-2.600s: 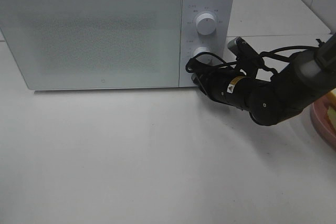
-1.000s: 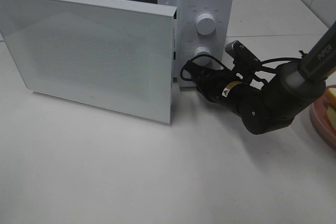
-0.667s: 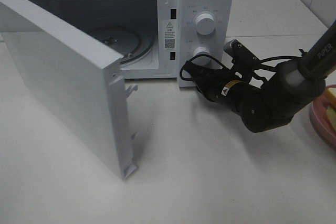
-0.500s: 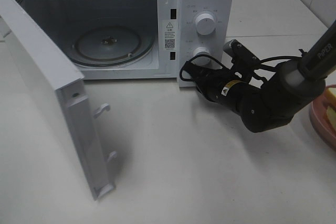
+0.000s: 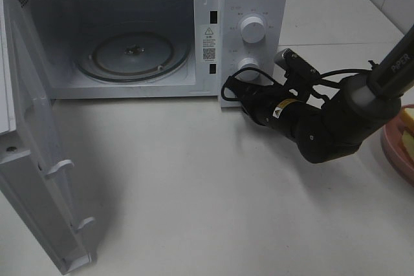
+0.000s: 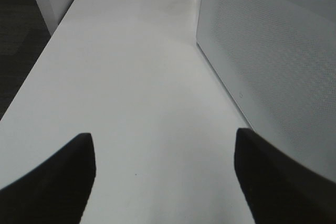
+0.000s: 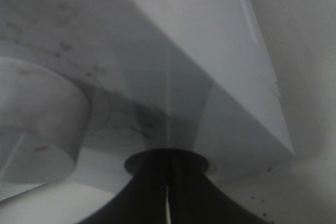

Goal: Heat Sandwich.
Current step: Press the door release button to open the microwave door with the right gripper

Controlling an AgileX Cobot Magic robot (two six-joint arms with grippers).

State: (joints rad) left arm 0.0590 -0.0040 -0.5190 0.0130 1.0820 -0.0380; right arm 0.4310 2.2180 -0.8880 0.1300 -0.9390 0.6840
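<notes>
Judging by the white hinged door (image 5: pixel 32 179), which stands wide open at eight o'clock in the high view, we take the step in hand to be leaving the boxy white microwave oven (image 5: pixel 252 4) and going for the food. Our right gripper (image 5: pixel 234 88) has its jaws clenched on nothing, its tip at the oven's front panel just under the lower round white knob (image 5: pixel 248 64). Our left gripper (image 6: pixel 165 182) hangs released and empty over the white tabletop (image 6: pixel 131 77), beside the door's speckled outer face. The small pale-bread sandwich with yellow filling (image 5: pixel 408 121) lies on the round pink plate (image 5: pixel 394 156) at three o'clock, partly cut off by the frame edge and well apart from the oven. To do this well, we think the right arm should back straight off toward five o'clock so its black cable (image 5: pixel 336 72) clears the knob, then spread its jaws before reaching the plate. The round glass turntable (image 5: pixel 134 55) lies bare at eleven o'clock.
</notes>
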